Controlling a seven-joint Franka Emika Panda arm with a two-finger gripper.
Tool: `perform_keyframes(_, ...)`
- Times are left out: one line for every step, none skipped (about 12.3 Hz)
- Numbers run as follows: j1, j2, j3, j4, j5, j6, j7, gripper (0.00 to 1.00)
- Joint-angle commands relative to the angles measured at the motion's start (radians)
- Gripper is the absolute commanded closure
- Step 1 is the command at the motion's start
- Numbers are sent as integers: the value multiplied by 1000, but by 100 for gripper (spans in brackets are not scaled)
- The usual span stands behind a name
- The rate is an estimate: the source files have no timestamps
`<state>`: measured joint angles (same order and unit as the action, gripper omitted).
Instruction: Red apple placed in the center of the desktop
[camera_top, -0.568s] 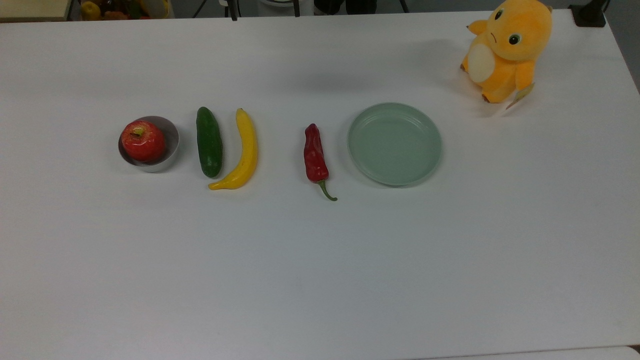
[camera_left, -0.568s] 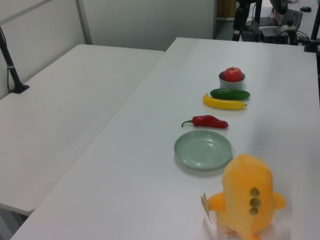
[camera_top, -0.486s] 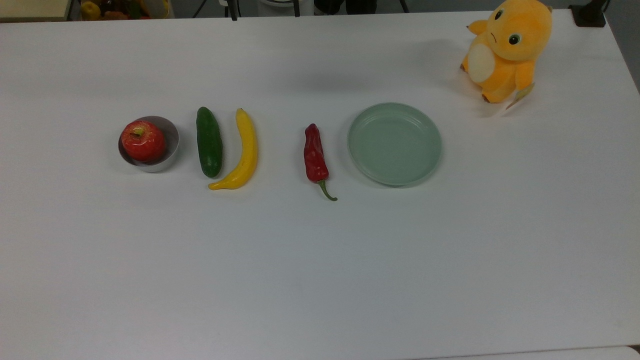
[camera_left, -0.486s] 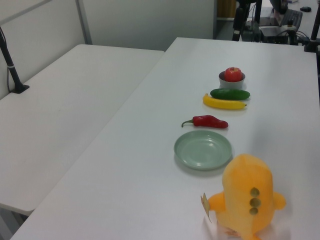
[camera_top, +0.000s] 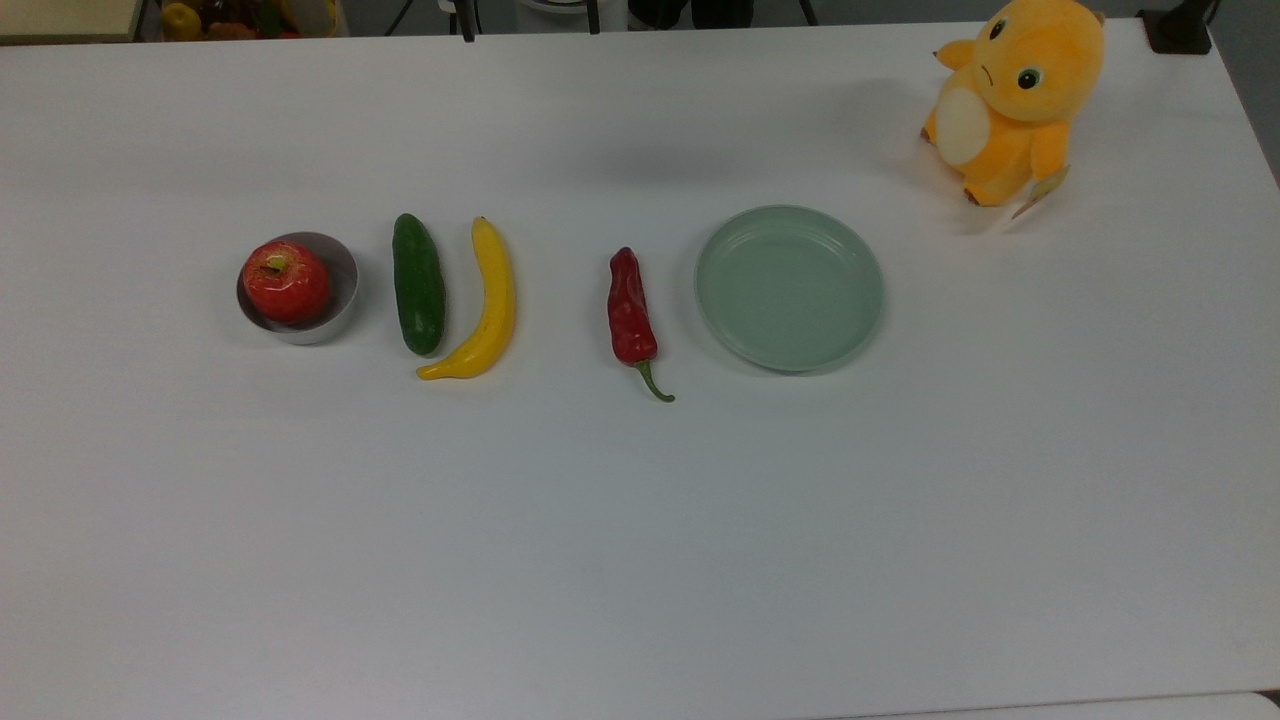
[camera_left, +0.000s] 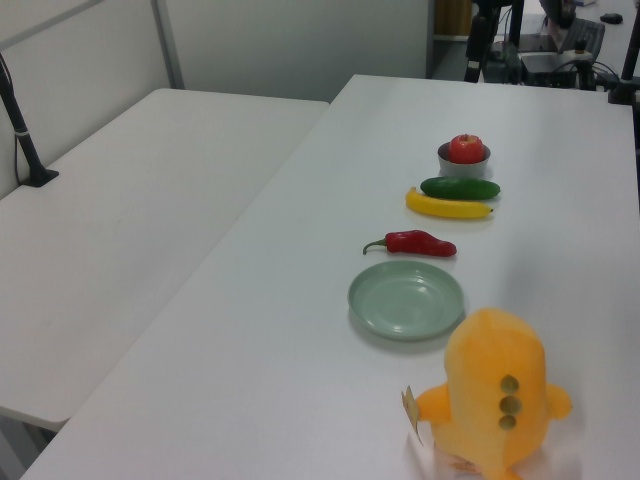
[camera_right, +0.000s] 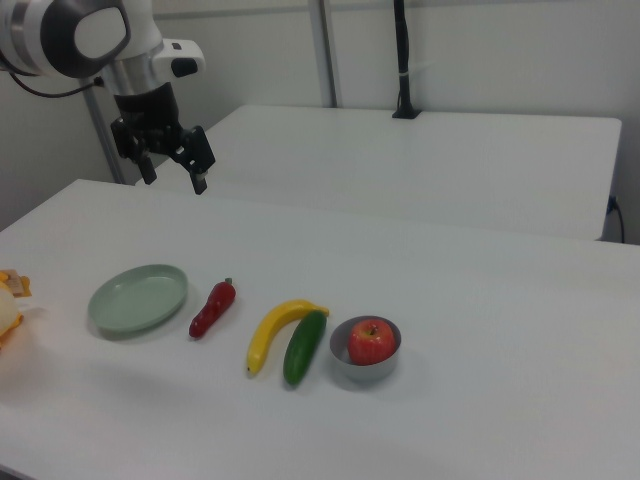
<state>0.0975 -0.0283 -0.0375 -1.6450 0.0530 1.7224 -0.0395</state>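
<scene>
Fruit and veg sit in a row across the white desk (camera_top: 640, 560), and the right view brings in what the top view leaves out: the arm's tool (camera_right: 170, 170), hanging high above the desk's far edge, beyond the plate (camera_right: 138, 298), fingers spread apart and gripping nothing. The red apple (camera_top: 286, 281) sits in a small grey bowl (camera_top: 340, 300) at the top view's left end of the row, well off the desk's middle. Just beside the bowl lies the cucumber (camera_top: 418, 284), and the banana (camera_top: 487, 304) curves next to it, its lower end just beside the cucumber's tip in the top view. Further along, apart from both, lies the chili pepper (camera_top: 630, 312), green stem pointing toward the top view's bottom edge, then the pale-green plate (camera_top: 790, 288) with nothing on it. An orange plush toy (camera_top: 1010, 95) sits near the top view's upper right corner, well apart from the plate; the left view catches it from behind, up close (camera_left: 495, 395), while the right view cuts it to a sliver at the right view's left edge. The left view and right view also take in a second white table (camera_left: 120, 230) alongside the desk. Compared with half a second ago, nothing on the desk has shifted: apple in its bowl, every item in its place.
</scene>
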Motion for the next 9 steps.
perform_keyframes(18,-27,-18,-36,-2,23,-23,0)
perform_keyframes(18,-28,-18,-36,-2,22,-23,0)
perform_keyframes(18,-28,-18,-36,-2,22,-23,0)
perform_keyframes(18,-28,-18,-36,-2,22,-23,0)
perform_keyframes(16,-28,-18,-36,-4,22,-26,0)
perform_keyframes(16,-28,-18,-36,-2,22,-28,0)
perform_keyframes(13,-28,-18,-36,-2,22,-28,0)
perform_keyframes(5,-28,-18,-38,-2,19,-30,0)
perform_keyframes(4,-28,-18,-38,-4,17,-33,0)
